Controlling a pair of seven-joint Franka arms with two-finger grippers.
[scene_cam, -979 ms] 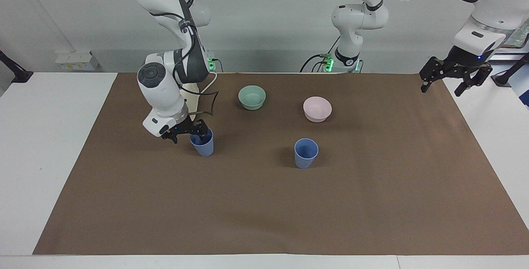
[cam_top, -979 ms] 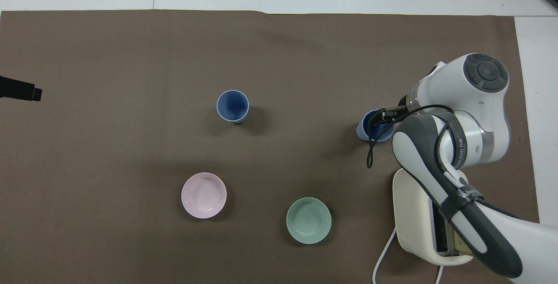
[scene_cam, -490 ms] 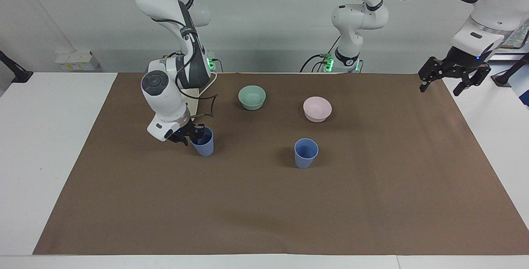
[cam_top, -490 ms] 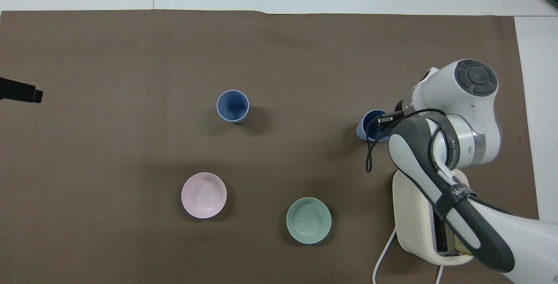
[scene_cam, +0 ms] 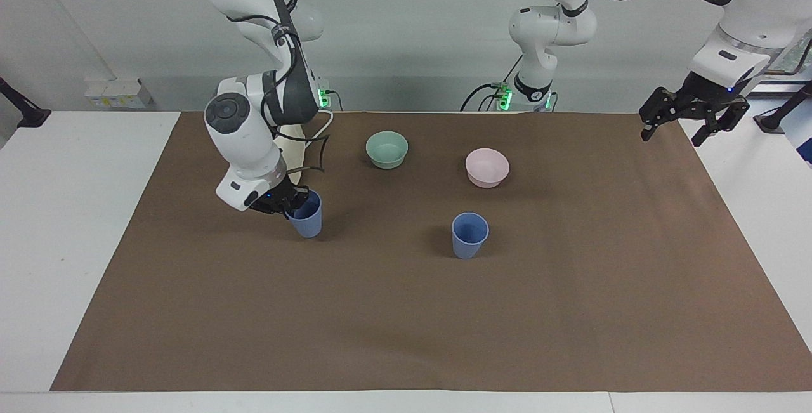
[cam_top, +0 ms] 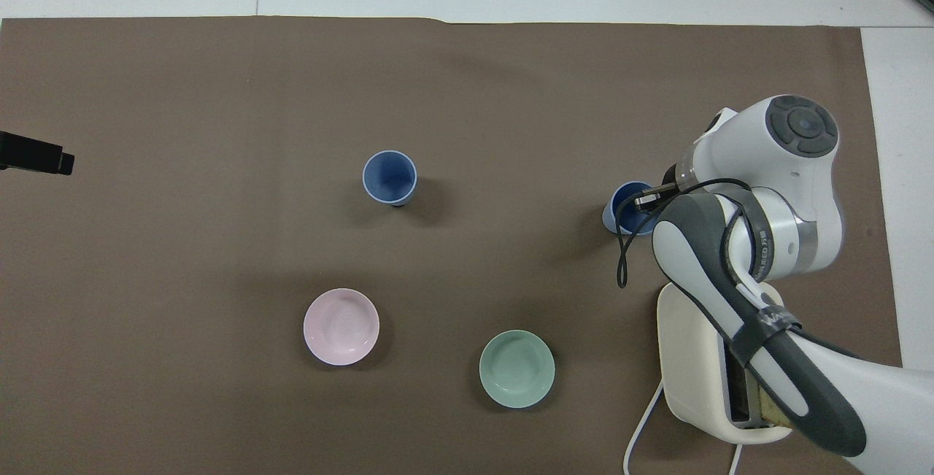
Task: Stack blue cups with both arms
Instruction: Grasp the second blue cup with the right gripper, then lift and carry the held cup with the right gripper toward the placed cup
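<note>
Gripping with the black two-finger right gripper [scene_cam: 288, 205] at the right arm's end of the brown mat [scene_cam: 406, 324]: fingers pinching the rim wall of one small periwinkle-blue tapered plastic cup [scene_cam: 306, 215], one finger apparently inside the mouth, one outside. Tilting that cup a little, base seemingly just leaving or barely touching the mat, close beside the cream toaster [cam_top: 700, 365]. Lifting well here, by judgement: rising straight up, levelling the cup, keeping the pinch firm on the thin wall so the smooth matte plastic is not slipping or swinging, clearing the toaster cord before travelling.

Standing upright mid-mat, the second identical blue cup [scene_cam: 470, 235], mouth open, empty, handleless, well apart from the held one and farther from the robots than the pink round bowl [scene_cam: 487, 167] and the mint-green round bowl [scene_cam: 387, 149]. Serving as the likely target: centring the held cup over its mouth, lowering gently, letting the taper guide nesting.

Waiting over the mat's edge at the left arm's end, the black left gripper [scene_cam: 672, 131], fingers spread wide, holding nothing.
</note>
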